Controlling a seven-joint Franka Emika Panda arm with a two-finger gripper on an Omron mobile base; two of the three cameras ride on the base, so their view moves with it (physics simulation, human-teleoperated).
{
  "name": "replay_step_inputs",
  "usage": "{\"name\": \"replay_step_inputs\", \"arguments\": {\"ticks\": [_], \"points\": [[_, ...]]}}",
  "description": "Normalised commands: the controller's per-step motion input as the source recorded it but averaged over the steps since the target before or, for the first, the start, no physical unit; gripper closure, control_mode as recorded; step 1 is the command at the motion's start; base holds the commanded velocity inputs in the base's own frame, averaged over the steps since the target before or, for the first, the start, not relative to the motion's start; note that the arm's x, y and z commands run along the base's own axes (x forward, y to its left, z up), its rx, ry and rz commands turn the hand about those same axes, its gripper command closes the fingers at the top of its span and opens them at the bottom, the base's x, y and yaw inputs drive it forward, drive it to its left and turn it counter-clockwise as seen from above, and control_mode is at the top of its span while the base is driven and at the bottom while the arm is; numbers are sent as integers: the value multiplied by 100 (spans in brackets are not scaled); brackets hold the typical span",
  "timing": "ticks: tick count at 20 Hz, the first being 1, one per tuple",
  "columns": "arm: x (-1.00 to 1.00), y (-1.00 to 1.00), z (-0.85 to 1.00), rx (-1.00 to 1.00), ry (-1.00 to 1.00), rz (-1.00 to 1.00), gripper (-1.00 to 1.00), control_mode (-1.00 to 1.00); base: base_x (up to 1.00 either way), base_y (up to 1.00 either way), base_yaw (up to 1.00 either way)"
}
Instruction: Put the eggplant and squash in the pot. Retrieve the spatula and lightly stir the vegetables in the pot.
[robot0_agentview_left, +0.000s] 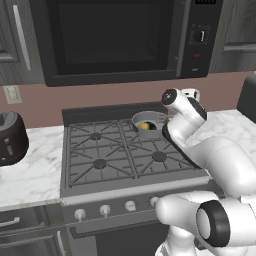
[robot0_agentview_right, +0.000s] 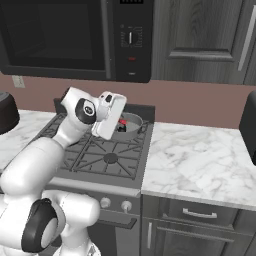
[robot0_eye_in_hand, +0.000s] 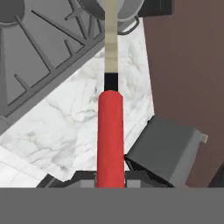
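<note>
Setting: simulated kitchen, marble counter (robot0_agentview_left: 35, 170) either side of a gas stove (robot0_agentview_left: 100, 155), black microwave (robot0_agentview_left: 115, 35) mounted above.

Far left: dark toaster-like appliance (robot0_agentview_left: 10, 137) on the counter, well apart from the work.

Centre: four grated burners, the front pair bare.

Right rear burner: the pot (robot0_agentview_left: 148, 121), grey and shallow. The squash (robot0_agentview_left: 144, 126) shows yellow inside it. The eggplant cannot be made out in the pot from these views.

Right: the gripper (robot0_agentview_right: 119, 123) hangs at the pot's near rim, clenched on the spatula (robot0_eye_in_hand: 110, 131) by its red handle. In the hand view the handle rises from between the fingertips; a black collar and a pale shank lead on to the pot's rim at the top of that view.

Orientation: the spatula's long axis runs straight out along the gripper, head end toward the pot, handle end in the jaws.

Step in hand, judged: stirring. Done well, the head sweeps in small slow arcs inside the wall, grip kept firm, without pushing the vegetables over the low rim or shifting the pot on the grate.
</note>
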Motion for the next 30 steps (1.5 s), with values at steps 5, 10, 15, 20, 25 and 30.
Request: {"name": "replay_step_inputs", "arguments": {"ticks": [5, 10, 15, 20, 25, 30], "points": [[1, -14, 0, 0, 0, 33, 100, -100, 0, 0, 0], [0, 0, 0, 0, 0, 23, 100, -100, 0, 0, 0], [3, 0, 9, -4, 0, 2, 100, -100, 0, 0, 0], [0, 0, 7, -3, 0, -4, 100, -100, 0, 0, 0], [32, 0, -11, -1, 3, -10, 100, -100, 0, 0, 0], [51, 0, -2, 0, 3, -14, 100, -100, 0, 0, 0]]}}
